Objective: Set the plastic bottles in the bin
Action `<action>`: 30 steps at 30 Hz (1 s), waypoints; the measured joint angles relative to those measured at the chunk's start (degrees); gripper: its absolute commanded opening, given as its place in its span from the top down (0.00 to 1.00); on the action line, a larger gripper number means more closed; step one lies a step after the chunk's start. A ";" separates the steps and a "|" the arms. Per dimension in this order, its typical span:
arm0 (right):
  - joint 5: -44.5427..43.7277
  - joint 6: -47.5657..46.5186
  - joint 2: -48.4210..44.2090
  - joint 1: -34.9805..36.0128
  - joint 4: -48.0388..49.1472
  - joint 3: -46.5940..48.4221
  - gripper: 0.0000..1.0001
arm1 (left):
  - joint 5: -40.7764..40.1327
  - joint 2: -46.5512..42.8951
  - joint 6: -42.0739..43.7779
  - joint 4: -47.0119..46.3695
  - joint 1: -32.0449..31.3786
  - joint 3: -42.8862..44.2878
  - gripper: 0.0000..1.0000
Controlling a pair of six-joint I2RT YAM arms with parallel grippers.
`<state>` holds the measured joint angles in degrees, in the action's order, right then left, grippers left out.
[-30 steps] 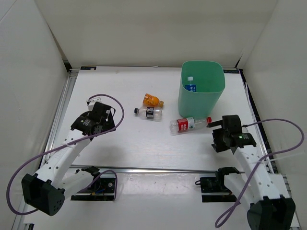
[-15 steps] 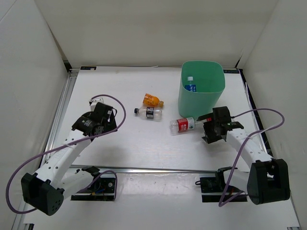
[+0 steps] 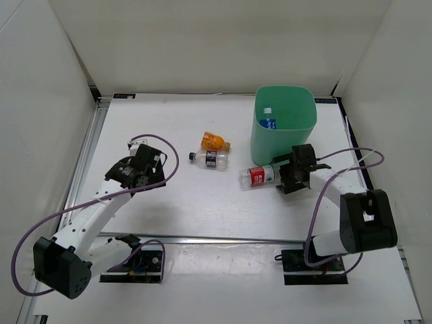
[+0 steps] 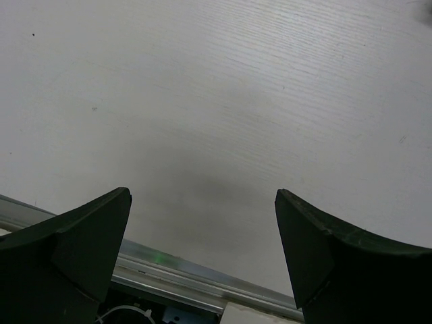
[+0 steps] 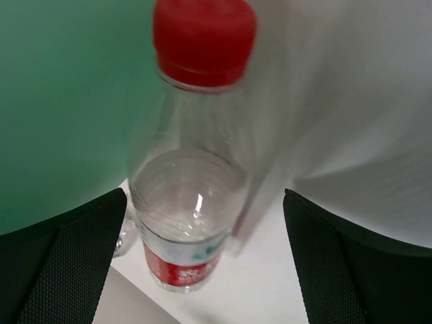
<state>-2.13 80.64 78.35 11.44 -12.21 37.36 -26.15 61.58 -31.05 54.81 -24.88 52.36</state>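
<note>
Right end effector (image 3: 283, 178) has reached red-label bottle (image 3: 257, 176).

Seen from above, the neck and cap of the red-label bottle (image 3: 256, 177) vanish under the right pincer (image 3: 282, 179), so contact cannot be judged there. The blue-cap bottle (image 3: 268, 120) shows only its top, and the bin (image 3: 270, 145) wall hides the rest. Print on the dark-label bottle (image 3: 210, 158) and the orange bottle (image 3: 214, 141) is too small to read. The right wrist view blurs the red-label bottle and crops the bin at the left edge. The left wrist view cuts the left pincer (image 4: 202, 196) fingers off at the bottom edge.
</note>
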 measured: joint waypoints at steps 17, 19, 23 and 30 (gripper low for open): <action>4.20 -1.75 10.73 -0.20 -1.77 9.33 0.36 | -1.99 1.99 -1.07 0.44 0.00 -0.13 0.01; 4.55 -1.86 9.57 -0.35 -1.84 8.22 0.40 | -2.12 1.99 -1.27 0.44 0.00 -0.13 0.01; 5.57 -2.97 6.38 -0.85 -3.43 5.57 0.48 | -2.34 1.99 -1.40 0.44 0.00 -0.13 0.01; 6.67 -9.84 -2.43 -2.54 -9.68 2.10 0.63 | -2.38 1.77 -1.42 0.44 0.00 -0.13 0.01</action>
<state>4.54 70.81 75.92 8.91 -21.89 39.46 -28.53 63.35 -32.47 55.24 -24.88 52.23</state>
